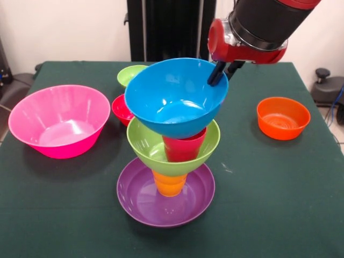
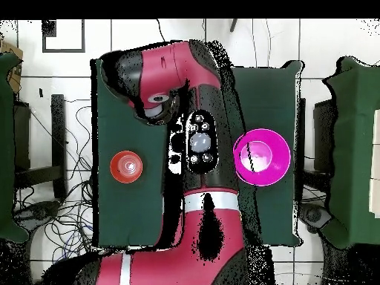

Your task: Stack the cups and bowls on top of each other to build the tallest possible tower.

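Observation:
The tower stands at the table's front middle. Its base is the shallow purple bowl (image 1: 141, 200). On it stands an orange cup (image 1: 169, 184), then the lime green bowl (image 1: 144, 144), then a red cup (image 1: 184, 149). The blue bowl (image 1: 172, 99) is held over the red cup, tilted toward the camera. My gripper (image 1: 221, 76) is shut on the blue bowl's far right rim, one finger inside and one outside. The yellow cup is out of view. In the overhead view my arm (image 2: 194, 141) hides the tower and the gripper.
The big pink bowl (image 1: 59, 121) (image 2: 261, 156) sits at the left in the front view. The small orange bowl (image 1: 283, 117) (image 2: 126, 166) sits at the right. The small green bowl (image 1: 130, 74) and small red bowl (image 1: 120, 109) sit just behind the tower.

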`<action>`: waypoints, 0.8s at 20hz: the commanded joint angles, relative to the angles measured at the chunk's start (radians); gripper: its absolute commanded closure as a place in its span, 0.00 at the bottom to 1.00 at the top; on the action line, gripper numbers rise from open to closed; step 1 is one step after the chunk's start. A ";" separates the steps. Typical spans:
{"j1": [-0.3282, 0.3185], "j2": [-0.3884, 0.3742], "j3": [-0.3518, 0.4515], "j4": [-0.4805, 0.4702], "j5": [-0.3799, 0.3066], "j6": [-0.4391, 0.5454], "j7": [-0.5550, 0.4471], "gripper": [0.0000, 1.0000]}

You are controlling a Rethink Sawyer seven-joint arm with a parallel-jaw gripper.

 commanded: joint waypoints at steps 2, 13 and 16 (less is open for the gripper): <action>0.012 -0.047 -0.022 0.091 0.000 -0.042 0.109 1.00; 0.026 -0.056 -0.044 0.135 0.012 -0.091 0.128 1.00; 0.036 -0.052 -0.045 0.132 0.022 -0.094 0.150 1.00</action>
